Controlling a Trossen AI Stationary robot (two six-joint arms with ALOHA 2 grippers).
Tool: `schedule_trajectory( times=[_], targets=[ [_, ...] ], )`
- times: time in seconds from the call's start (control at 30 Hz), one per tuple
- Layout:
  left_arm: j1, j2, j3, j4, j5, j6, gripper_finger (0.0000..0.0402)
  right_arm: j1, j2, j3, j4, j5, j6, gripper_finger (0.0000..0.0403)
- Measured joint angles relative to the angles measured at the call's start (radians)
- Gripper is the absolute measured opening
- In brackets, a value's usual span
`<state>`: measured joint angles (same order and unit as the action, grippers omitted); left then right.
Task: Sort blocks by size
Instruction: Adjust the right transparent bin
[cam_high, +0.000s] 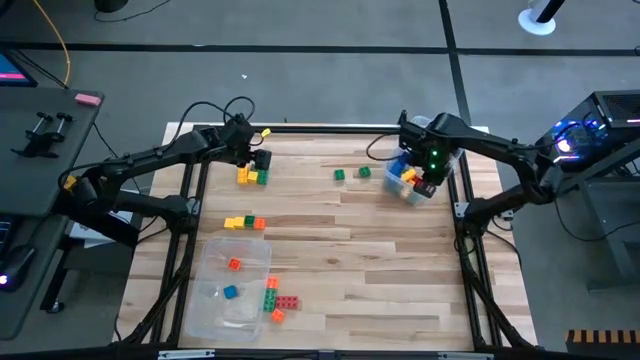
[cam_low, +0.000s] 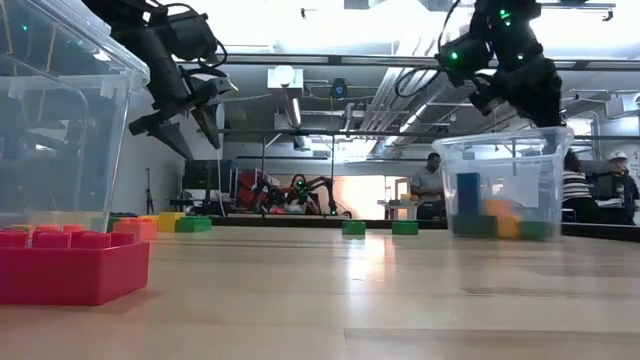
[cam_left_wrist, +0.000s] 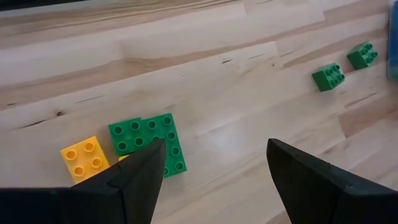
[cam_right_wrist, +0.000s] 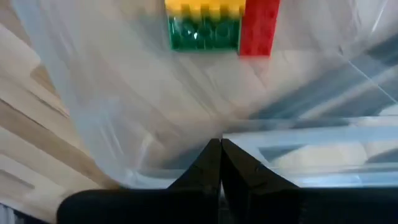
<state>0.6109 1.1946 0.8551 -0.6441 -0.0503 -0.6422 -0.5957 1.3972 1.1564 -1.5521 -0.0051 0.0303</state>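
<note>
From my seat, the left end effector (cam_left_wrist: 211, 171) hangs released, its two fingers spread, just above the cluster at the upper left of the worktop (cam_high: 380, 260) in the high view, and the next move turns on this: in the left wrist view the green block (cam_left_wrist: 149, 140) sits partly under the left-hand finger rather than centred between the two, with the yellow block (cam_left_wrist: 84, 158) touching it on the far side from the gap, so I judge the end effector has to shift toward that cluster before it can close. The green piece looks like a wider flat shape whose long axis runs roughly across the gap line, though I cannot tell if it is one brick or two pressed together. The left arm is plainly the nearer one to it. Farther out in the same view lie two small green square blocks (cam_left_wrist: 328, 76), close together and well apart from the cluster. Beyond them, the right end effector (cam_high: 425, 180) is clenched empty, poised over the small clear bin (cam_high: 405, 192) at upper right, which holds several blocks in blue, yellow, green and red. At lower left, the large clear bin (cam_high: 215, 300) holds two, with four beside it and a yellow-orange row (cam_high: 245, 223) above.
</note>
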Motion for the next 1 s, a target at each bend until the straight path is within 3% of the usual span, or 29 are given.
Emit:
schedule_trajectory(
  times=[0.1, 0.3, 0.43, 0.53, 0.73, 1.0],
  targets=[
    [0.000, 0.000, 0.000, 0.011, 0.017, 0.000, 0.0266, 0.000, -0.036, 0.030, 0.156, -0.034, 0.022, 0.0000],
    [0.000, 0.000, 0.000, 0.019, 0.048, -0.008, 0.0266, -0.014, -0.043, 0.207, 0.329, 0.000, 0.060, 0.0000],
    [0.000, 0.000, 0.000, 0.022, 0.050, -0.019, 0.0266, -0.013, -0.011, 0.237, 0.530, -0.054, 0.075, 0.0000],
    [0.000, 0.000, 0.000, 0.022, 0.070, -0.027, 0.0266, -0.013, 0.087, 0.235, 0.524, -0.086, 0.074, 0.0000],
    [-0.005, 0.000, 0.000, 0.022, 0.073, -0.027, 0.0266, 0.013, 0.243, 0.238, 0.575, -0.054, 0.033, 0.0000],
    [-0.005, 0.000, 0.000, 0.022, 0.074, -0.034, 0.0266, 0.058, 0.263, 0.242, 0.374, 0.024, -0.035, 0.0000]
  ],
)
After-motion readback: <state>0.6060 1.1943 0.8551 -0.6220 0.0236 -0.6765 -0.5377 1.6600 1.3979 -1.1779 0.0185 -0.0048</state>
